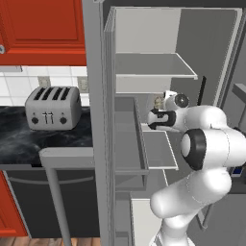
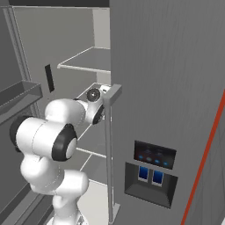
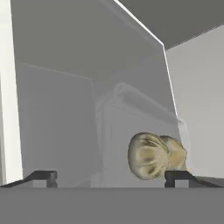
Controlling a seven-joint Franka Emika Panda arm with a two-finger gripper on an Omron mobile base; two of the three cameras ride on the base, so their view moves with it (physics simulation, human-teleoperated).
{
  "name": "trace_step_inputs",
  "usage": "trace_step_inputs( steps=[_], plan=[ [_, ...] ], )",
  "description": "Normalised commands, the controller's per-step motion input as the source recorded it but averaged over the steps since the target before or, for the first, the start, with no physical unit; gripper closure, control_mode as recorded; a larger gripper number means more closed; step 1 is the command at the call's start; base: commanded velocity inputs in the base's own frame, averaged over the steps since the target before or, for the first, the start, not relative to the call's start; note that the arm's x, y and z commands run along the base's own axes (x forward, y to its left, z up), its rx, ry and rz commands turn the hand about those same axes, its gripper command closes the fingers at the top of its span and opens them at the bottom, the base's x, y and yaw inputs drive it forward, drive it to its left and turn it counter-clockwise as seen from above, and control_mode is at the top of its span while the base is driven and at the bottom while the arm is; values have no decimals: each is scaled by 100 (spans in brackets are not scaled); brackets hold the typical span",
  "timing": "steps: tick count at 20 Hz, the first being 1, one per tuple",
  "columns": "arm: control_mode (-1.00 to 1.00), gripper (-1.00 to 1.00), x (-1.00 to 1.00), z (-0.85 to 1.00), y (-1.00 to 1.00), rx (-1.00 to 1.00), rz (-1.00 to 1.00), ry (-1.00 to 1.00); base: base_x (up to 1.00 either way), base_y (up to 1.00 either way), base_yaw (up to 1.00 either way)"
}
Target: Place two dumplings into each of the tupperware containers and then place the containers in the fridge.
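In the hand view my gripper (image 3: 109,177) is open, its two dark fingertips (image 3: 43,176) far apart with nothing between them. Just beyond them stands a pale, see-through tupperware container (image 3: 131,113) on a shelf inside the fridge (image 1: 153,72). Two tan crimped dumplings (image 3: 155,155) lie together in it, close behind the right fingertip. In the left base view my white arm reaches into the open fridge at middle-shelf height, and a tan lump, the dumplings (image 1: 158,102), shows just past the hand. The right base view has the fridge door (image 2: 167,88) in front and my arm bent to its left.
A silver toaster (image 1: 53,108) sits on the black counter (image 1: 29,144) left of the fridge, under red cabinets (image 1: 43,29). The open door's shelves (image 1: 127,139) stand close to the left of my hand. An upper fridge shelf (image 2: 88,59) hangs above it.
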Motion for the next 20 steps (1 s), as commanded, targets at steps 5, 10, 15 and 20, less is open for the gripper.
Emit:
trace_step_inputs(
  steps=[5,10,15,20],
  plan=[
    [-100,-100,-47,90,22,0,-16,6,0,0,0],
    [-100,-100,-41,95,35,0,-12,24,0,0,0],
    [-100,-100,-77,57,1,17,-9,27,0,0,0],
    [-100,-100,-98,4,-6,23,-13,14,0,0,0]
  ],
)
